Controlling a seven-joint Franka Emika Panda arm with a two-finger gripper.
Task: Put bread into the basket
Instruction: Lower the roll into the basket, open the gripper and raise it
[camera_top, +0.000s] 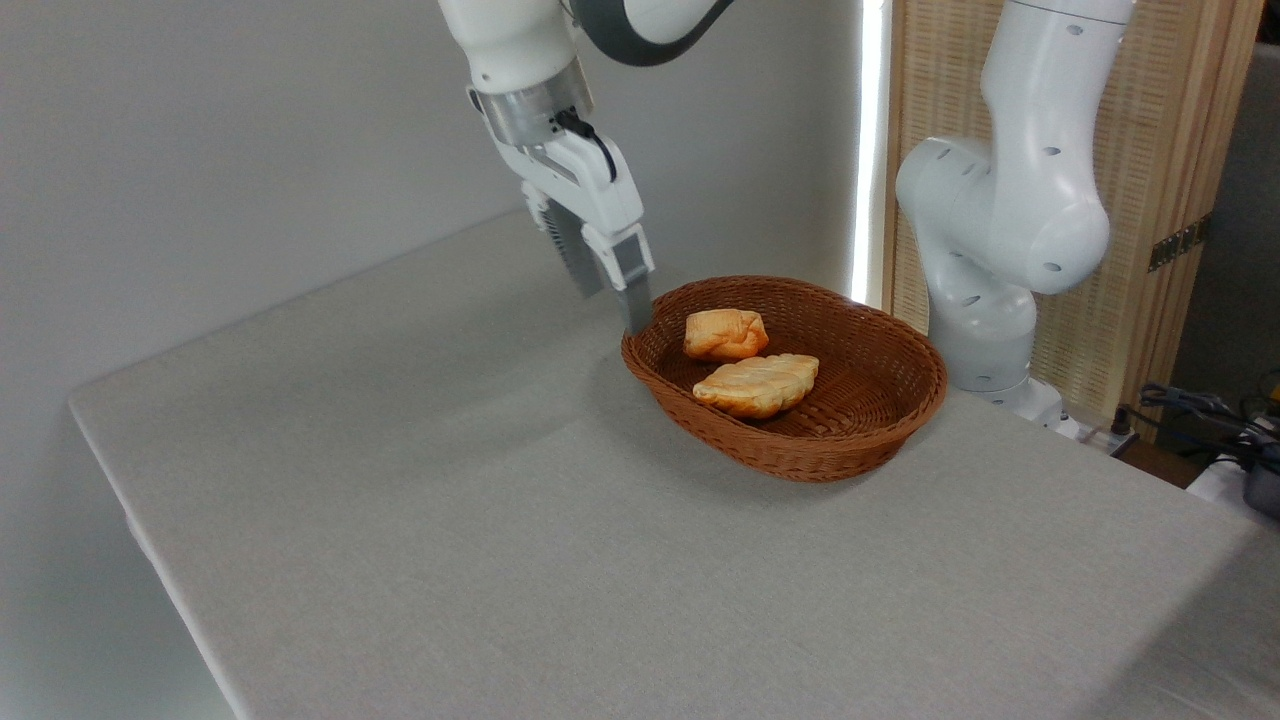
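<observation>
Camera: bread (726, 334) in basket (880, 420), right of empty end effector (612, 300).

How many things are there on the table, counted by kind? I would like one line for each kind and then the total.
Chunky golden-orange bread, in the basket: 1
Longer, paler ridged pastry, in the basket: 1
Brown wicker basket: 1
Total: 3

The gripper hangs empty beside the basket's left rim and is not counted.
</observation>
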